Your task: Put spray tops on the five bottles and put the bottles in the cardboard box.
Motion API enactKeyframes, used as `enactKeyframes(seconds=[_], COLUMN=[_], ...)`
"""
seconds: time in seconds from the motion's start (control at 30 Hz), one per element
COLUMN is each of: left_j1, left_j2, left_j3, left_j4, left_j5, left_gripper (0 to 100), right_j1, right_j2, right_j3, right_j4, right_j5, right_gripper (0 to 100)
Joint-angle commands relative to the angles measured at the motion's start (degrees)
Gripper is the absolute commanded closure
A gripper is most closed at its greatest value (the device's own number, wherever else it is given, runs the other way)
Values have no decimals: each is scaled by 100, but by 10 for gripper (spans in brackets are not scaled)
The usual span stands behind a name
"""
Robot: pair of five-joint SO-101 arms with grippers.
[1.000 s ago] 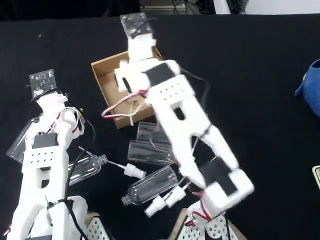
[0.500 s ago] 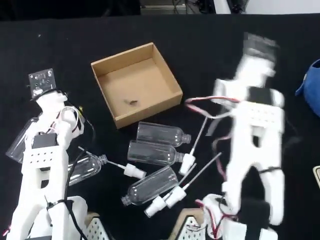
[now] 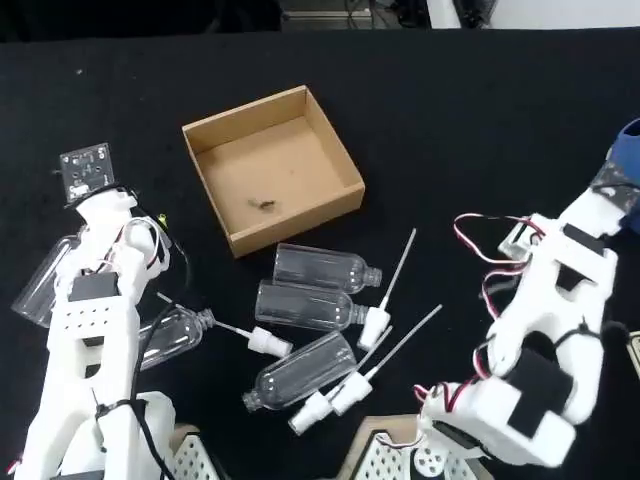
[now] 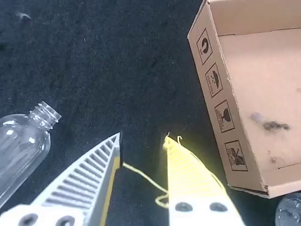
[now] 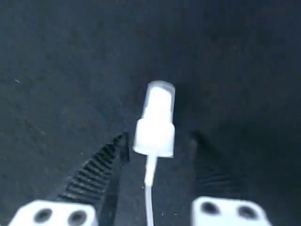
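The open cardboard box (image 3: 270, 180) (image 4: 254, 94) stands at the back middle of the black cloth. Three clear bottles (image 3: 325, 268) (image 3: 305, 305) (image 3: 300, 370) lie in front of it, and two more (image 3: 170, 335) (image 3: 45, 275) lie by the left arm (image 3: 90, 300). Several white spray tops with long tubes (image 3: 375, 325) (image 3: 262, 342) (image 3: 345, 392) lie among them. My left gripper (image 4: 141, 139) is open above bare cloth, between a bottle's neck (image 4: 44, 113) and the box. My right gripper (image 5: 157, 139) has a spray top (image 5: 155, 122) between its fingers, tube running back toward the wrist. The right arm (image 3: 545, 320) is folded at the right.
A blue object (image 3: 625, 160) lies at the right edge, close to the right arm's far end. A small dark speck (image 3: 265, 205) lies on the box floor. Bare cloth stretches behind the box and between the box and the right arm.
The right arm swung from over the box to the right side and folded down there, uncovering the box and bottles. The left arm and the bottles have not moved.
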Motion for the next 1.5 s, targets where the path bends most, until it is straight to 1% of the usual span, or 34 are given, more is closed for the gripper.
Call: enactKeyframes(seconds=[0.0, 0.13, 0.17, 0.23, 0.37, 0.43, 0.63, 0.87, 0.93, 0.97, 1.07, 1.13, 1.2, 1.23, 1.3, 1.4, 1.47], left_j1=[-40, -40, -40, -40, -40, -40, -40, -40, -40, -48, -48, -92, -268, -391, -734, -1314, -1727], left_j2=[-149, -149, -149, -149, -149, -149, -149, -185, -202, -202, -132, -132, -132, -123, -114, 79, 387], left_j3=[-57, -57, -57, -57, -57, -57, -57, -66, -233, -453, -1429, -2000, -2501, -2703, -2976, -3319, -3582], left_j4=[-114, -123, -123, -114, -114, -114, -114, -70, 202, 519, 1758, 2418, 2980, 3209, 3631, 4193, 4475], left_j5=[18, 18, 18, 18, 18, 18, 18, 18, 0, -79, -738, -1310, -1705, -1873, -2277, -3174, -3798], left_gripper=[967, 967, 967, 967, 967, 967, 967, 967, 966, 966, 966, 966, 966, 961, 915, 834, 828], right_j1=[70, 97, 114, 193, 325, 404, 738, 923, 914, 905, 888, 923, 958, 1011, 1055, 1081, 1064], right_j2=[66, 145, 154, 154, 154, 154, 154, 505, 778, 910, 1200, 1253, 1253, 1253, 1253, 1253, 1253], right_j3=[-576, -1481, -1719, -2149, -2589, -2677, -2879, -2782, -2818, -2826, -2826, -2826, -2826, -2826, -2826, -2826, -2826], right_j4=[273, 1354, 1600, 2004, 2532, 2664, 2734, 2954, 2954, 2927, 2963, 2963, 2963, 2963, 2954, 2927, 2927], right_j5=[53, 79, 220, 738, 1521, 1960, 3727, 4738, 4941, 4985, 4976, 4976, 4993, 4993, 5020, 5029, 5029], right_gripper=[739, 763, 773, 805, 851, 845, 839, 839, 839, 839, 839, 839, 839, 839, 839, 839, 839])
